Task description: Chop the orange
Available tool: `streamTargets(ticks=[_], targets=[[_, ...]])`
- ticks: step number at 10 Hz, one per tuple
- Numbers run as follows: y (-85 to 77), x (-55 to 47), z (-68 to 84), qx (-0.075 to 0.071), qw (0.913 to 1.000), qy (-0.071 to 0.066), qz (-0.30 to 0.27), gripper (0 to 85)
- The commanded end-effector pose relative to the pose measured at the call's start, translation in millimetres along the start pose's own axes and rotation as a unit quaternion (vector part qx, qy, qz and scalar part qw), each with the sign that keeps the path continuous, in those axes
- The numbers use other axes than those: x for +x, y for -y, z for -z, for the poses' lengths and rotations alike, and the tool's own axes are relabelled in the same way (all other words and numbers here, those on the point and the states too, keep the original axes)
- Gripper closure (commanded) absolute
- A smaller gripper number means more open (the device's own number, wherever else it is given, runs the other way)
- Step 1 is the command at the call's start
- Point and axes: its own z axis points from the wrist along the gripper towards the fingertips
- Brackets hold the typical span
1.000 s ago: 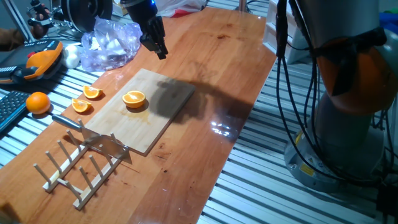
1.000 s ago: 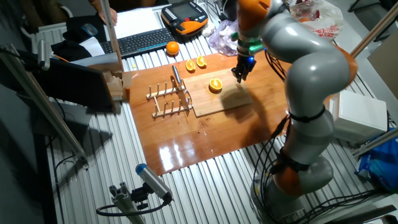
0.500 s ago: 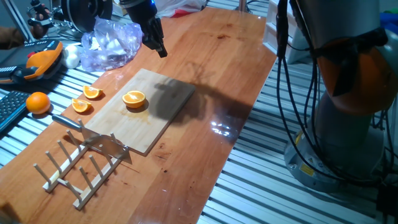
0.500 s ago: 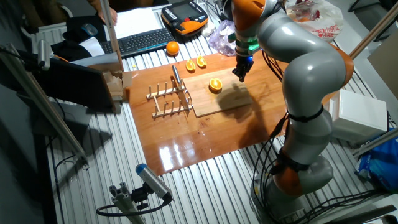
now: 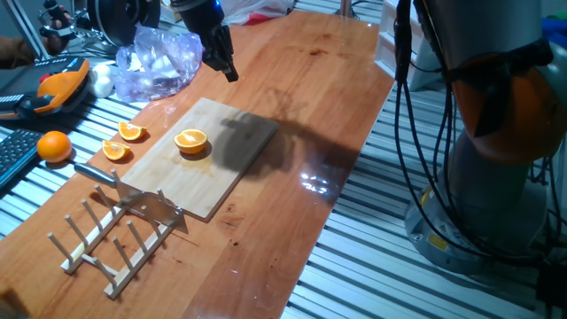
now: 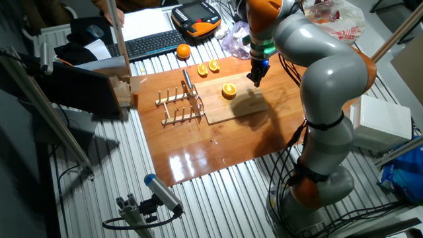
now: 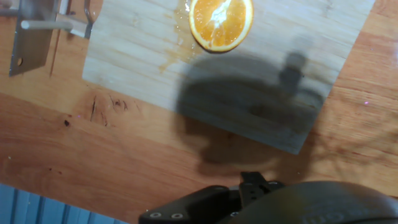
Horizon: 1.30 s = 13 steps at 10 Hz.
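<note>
Red writing can be seen on the white plastic bag. The orange [image 5: 190, 140] lies cut face up on the cutting board [image 5: 232, 151], unmoved since half a second ago. The tool [image 5: 228, 71] hangs above the bench [image 5: 292, 213] where it was, its jaws shut.

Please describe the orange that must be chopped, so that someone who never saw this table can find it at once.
Find the pale wooden cutting board in the middle of the table. The half orange lies on it alone, cut face up. The two thin wedges and the whole orange lie off the board.
</note>
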Motion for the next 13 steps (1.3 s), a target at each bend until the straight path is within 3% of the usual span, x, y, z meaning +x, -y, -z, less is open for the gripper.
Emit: streamTargets(ticks=[1, 13], targets=[[0.0, 0.0, 0.0, 0.000, 1.0000, 0.000, -0.001, 85.0], [0.0, 0.0, 0.0, 0.001, 0.9999, 0.003, -0.017, 85.0]])
